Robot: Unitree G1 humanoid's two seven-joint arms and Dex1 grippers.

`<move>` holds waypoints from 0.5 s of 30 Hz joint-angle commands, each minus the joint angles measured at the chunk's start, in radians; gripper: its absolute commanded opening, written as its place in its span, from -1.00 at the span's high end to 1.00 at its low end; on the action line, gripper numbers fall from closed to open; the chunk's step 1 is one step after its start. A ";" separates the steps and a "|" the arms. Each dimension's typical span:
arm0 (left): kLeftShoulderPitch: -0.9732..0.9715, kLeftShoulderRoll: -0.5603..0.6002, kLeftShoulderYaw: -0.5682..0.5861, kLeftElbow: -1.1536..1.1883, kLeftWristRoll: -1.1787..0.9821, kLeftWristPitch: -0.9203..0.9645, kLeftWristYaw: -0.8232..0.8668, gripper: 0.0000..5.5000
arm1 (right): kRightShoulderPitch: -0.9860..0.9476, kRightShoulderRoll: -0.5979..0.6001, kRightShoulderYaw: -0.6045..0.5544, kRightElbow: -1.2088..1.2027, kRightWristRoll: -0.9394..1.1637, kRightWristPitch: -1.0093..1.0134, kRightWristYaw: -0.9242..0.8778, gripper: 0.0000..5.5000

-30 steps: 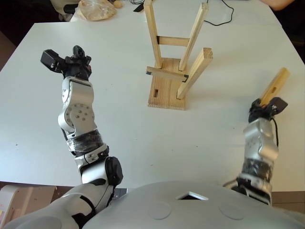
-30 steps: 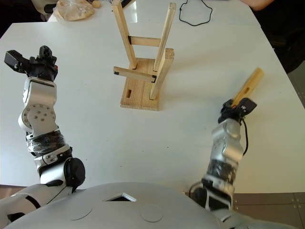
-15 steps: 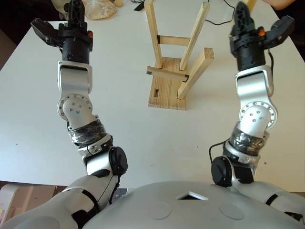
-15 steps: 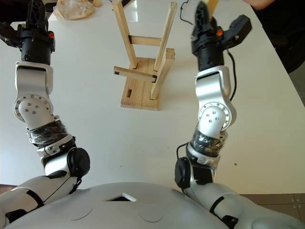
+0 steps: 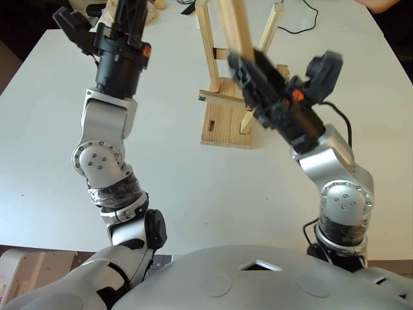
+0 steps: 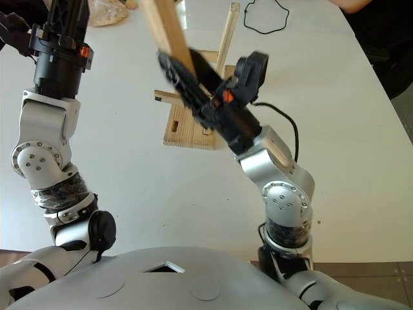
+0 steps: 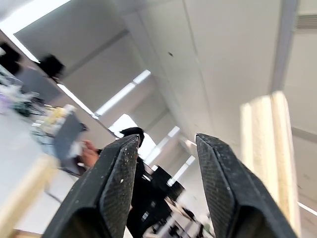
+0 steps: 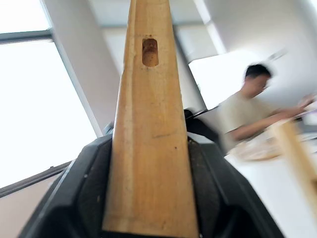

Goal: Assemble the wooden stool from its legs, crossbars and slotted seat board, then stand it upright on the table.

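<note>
table [image 5: 45,123]: white top; left edge and far-left corner in sight, near edge along the bottom of the eye views; broad white surface between left edge and stool
left gripper [image 7: 166,140]: held high over the far-left part of the table, pointing up; fingers [image 7: 116,188] spread apart, nothing between them
bag [image 6: 106,11]: crumpled clear plastic with something tan inside, at the far edge behind the left arm
seat board [image 5: 219,126]: pale wood, flat on the table, centre, in the far half; rectangular slot showing on its near-left part
upright legs: left leg [image 5: 206,45] and right leg [image 5: 269,32] stand in the board, square pale sticks
tilted leg [image 5: 268,90]: at the board's right side, leaning out to the right, partly hidden by the right arm
crossbars: upper crossbar [image 5: 233,55] joins the two upright legs; lower crossbar [image 5: 222,100] runs from the tilted leg leftward to a free end, dark at its ends
right gripper [image 5: 253,71]: above the table, in front of the stool; clamped on the loose leg [image 8: 148,99]
loose leg: slants up and leftward across the upright legs; oval mortise [image 8: 150,52] near its far end
cable [image 5: 303,19]: black, on the table at the far right
right side: white surface from the stool out to the right edge
</note>
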 commanded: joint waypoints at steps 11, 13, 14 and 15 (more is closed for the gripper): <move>0.090 0.216 -0.105 0.003 -0.550 0.211 -0.034 -0.17 | -0.002 -0.262 -0.145 0.108 0.466 0.163 0.141 0.25; 0.084 0.231 -0.122 0.007 -0.551 0.222 -0.043 -0.17 | 0.011 -0.276 -0.135 0.108 0.464 0.174 0.150 0.25; 0.079 0.243 -0.129 0.009 -0.551 0.229 -0.048 -0.17 | 0.020 -0.289 -0.127 0.107 0.451 0.184 0.165 0.25; 0.077 0.257 -0.135 0.008 -0.550 0.233 -0.053 -0.17 | 0.030 -0.301 -0.121 0.106 0.441 0.193 0.179 0.25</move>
